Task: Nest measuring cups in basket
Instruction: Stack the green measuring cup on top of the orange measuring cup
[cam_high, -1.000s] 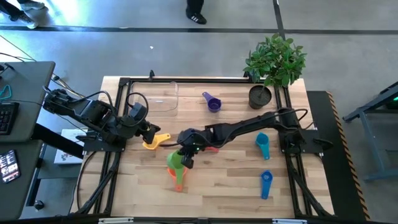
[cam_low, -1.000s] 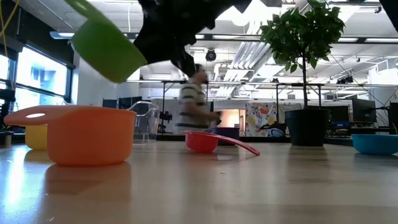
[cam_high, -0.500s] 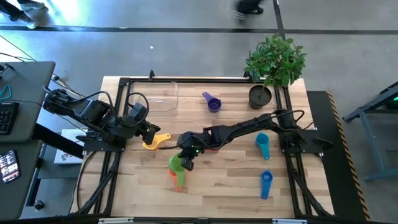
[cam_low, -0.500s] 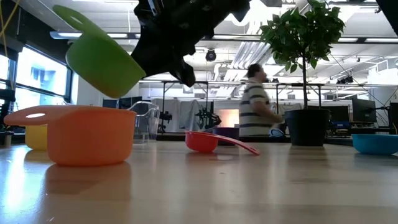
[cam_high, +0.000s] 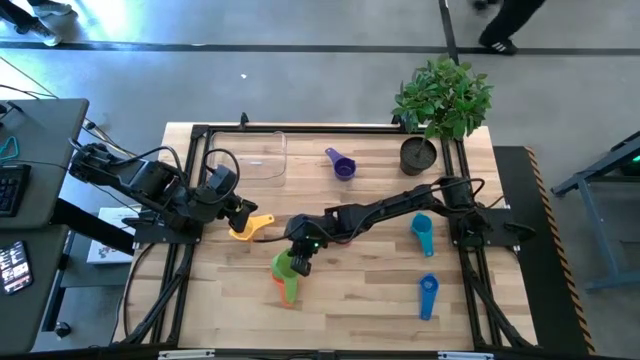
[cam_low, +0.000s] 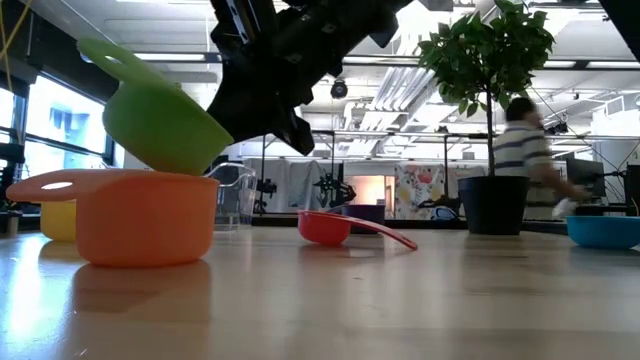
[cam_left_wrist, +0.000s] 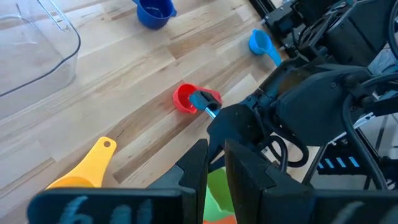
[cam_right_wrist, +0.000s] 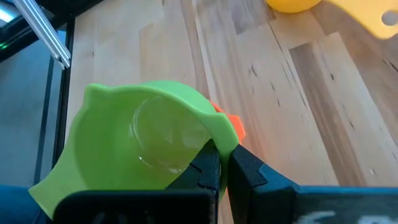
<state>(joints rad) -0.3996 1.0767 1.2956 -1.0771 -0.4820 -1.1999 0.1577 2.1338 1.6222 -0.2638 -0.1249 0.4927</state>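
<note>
So, from the high view your right tool (cam_high: 301, 262) is clamped on the green cup (cam_high: 285, 266), which sits right over the orange cup (cam_high: 288, 290) near the tabletop's (cam_high: 370, 300) 7 o'clock area. Your left tool (cam_high: 240, 214) is parked at about 9 o'clock, just beside the yellow cup (cam_high: 247, 228); I can't tell whether it's open or closed. The basket (cam_high: 262, 155) sits at about 11 o'clock, holding no cups, with the purple cup (cam_high: 341, 165) near 12. The teal cup (cam_high: 422, 234) is at 3 o'clock, the blue cup (cam_high: 428, 296) at 5 o'clock, and the plant pot (cam_high: 419, 154) is up at 1 o'clock.

In the low view you've got the green cup (cam_low: 155, 112) tilted, its bottom dipping into the mouth of the orange cup (cam_low: 130, 215). The red cup (cam_low: 330, 227) lies on the tabletop behind them, well apart. The yellow cup (cam_low: 58, 218) peeks out at the orange one's far side. A person (cam_low: 525, 150) is passing in the room behind.

Your left wrist view shows the red cup (cam_left_wrist: 186, 98) beside the right arm, plus a corner of the basket (cam_left_wrist: 37, 56).

Your right wrist view has the fingers (cam_right_wrist: 208, 168) pinched on the green cup's (cam_right_wrist: 143, 146) rim, a sliver of orange (cam_right_wrist: 231, 124) showing underneath.
</note>
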